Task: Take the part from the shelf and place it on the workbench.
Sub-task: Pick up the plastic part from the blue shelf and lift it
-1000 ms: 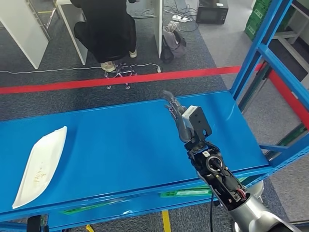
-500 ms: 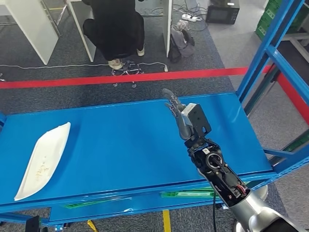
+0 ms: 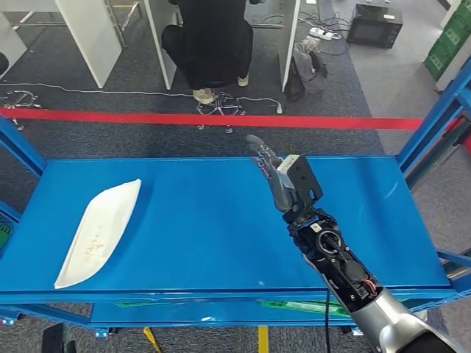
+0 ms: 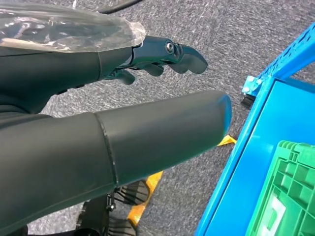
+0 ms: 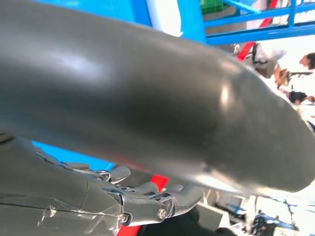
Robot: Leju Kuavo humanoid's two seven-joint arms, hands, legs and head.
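The part (image 3: 100, 232) is a long white tray-like shell lying flat at the left end of the blue shelf board (image 3: 211, 220). My right hand (image 3: 266, 165) hovers over the far edge of the board near its middle, well to the right of the part, fingers stretched forward and holding nothing. In the right wrist view its thumb (image 5: 156, 98) and fingers (image 5: 148, 201) are apart with nothing between them. My left hand (image 4: 122, 98) hangs low over grey carpet, thumb (image 4: 167, 132) and fingers (image 4: 174, 51) spread and empty.
A person (image 3: 213, 37) in black sits on a wheeled chair beyond the red floor line (image 3: 222, 119). Blue shelf uprights stand at the right (image 3: 433, 125) and left (image 3: 17, 147). A green crate (image 4: 286, 191) sits on a lower blue shelf beside my left hand.
The camera has swung left, so the whole scene has slid to the right and the part now sits nearer the picture's middle. My right hand keeps its open pose.
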